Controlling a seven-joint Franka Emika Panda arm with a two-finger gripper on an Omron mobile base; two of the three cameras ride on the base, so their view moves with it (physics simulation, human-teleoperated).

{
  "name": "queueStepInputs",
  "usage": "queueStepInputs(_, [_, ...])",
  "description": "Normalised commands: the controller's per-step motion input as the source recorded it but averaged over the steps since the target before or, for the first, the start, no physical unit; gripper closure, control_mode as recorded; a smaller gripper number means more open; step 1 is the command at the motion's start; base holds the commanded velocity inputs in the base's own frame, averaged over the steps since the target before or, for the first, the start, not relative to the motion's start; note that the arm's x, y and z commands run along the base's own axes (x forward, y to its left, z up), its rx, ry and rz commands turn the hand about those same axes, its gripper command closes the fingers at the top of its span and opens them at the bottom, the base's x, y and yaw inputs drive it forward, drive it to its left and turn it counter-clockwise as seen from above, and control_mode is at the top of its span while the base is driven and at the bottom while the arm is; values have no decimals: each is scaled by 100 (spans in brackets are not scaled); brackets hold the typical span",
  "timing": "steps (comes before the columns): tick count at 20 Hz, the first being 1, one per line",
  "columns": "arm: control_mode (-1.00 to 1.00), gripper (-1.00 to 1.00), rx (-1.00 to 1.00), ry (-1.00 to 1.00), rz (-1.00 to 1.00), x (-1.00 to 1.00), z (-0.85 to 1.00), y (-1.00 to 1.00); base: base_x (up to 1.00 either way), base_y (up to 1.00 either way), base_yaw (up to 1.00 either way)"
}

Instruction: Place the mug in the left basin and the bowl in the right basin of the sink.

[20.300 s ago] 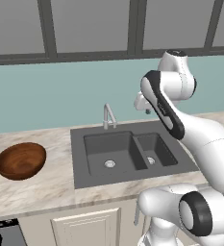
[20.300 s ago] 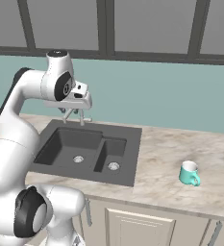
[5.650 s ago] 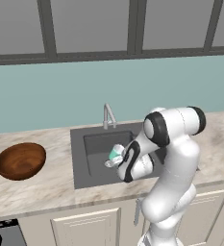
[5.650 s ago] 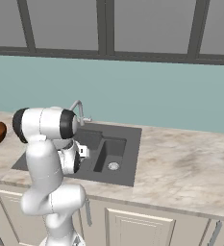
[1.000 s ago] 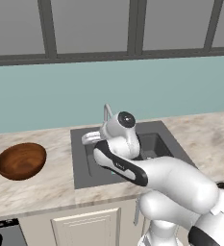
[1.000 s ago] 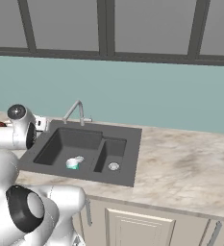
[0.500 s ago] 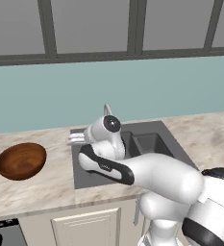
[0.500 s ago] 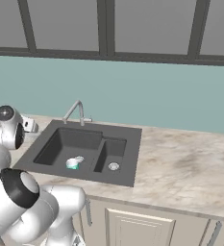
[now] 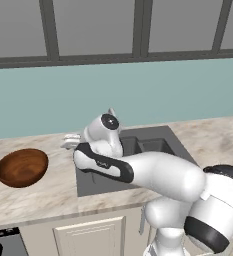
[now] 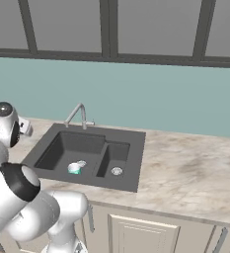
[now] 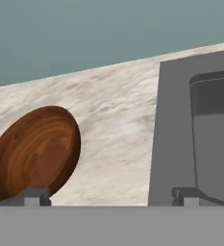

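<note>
The reddish-brown bowl (image 9: 21,167) sits upright on the counter, left of the sink (image 9: 91,185). In the hand view the bowl (image 11: 34,153) fills the lower left and the sink rim (image 11: 173,134) lies to the right. My gripper (image 9: 67,143) hangs over the counter between sink and bowl, a short way from the bowl. It is open (image 11: 108,197) with nothing between its fingers. The teal mug (image 10: 74,168) stands in the left basin (image 10: 59,153), beside its drain. The right basin (image 10: 114,157) holds nothing but its drain.
A slim silver faucet (image 10: 77,114) rises behind the sink. My arm stretches across the sink and hides much of it in the left base view. Marbled counter (image 10: 185,168) runs right of the sink, below a teal wall and windows.
My arm has swung further left, away from the sink and toward the bowl, with the gripper still open. The mug has moved from the counter into the left basin; the bowl has not moved.
</note>
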Motion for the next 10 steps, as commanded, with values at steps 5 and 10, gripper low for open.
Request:
queueStepInputs(5, [-100,-100,0,14,0,0,23,13,0,0,0])
queueStepInputs(10, [-100,-100,0,6,2,0,1,40,0,0,0])
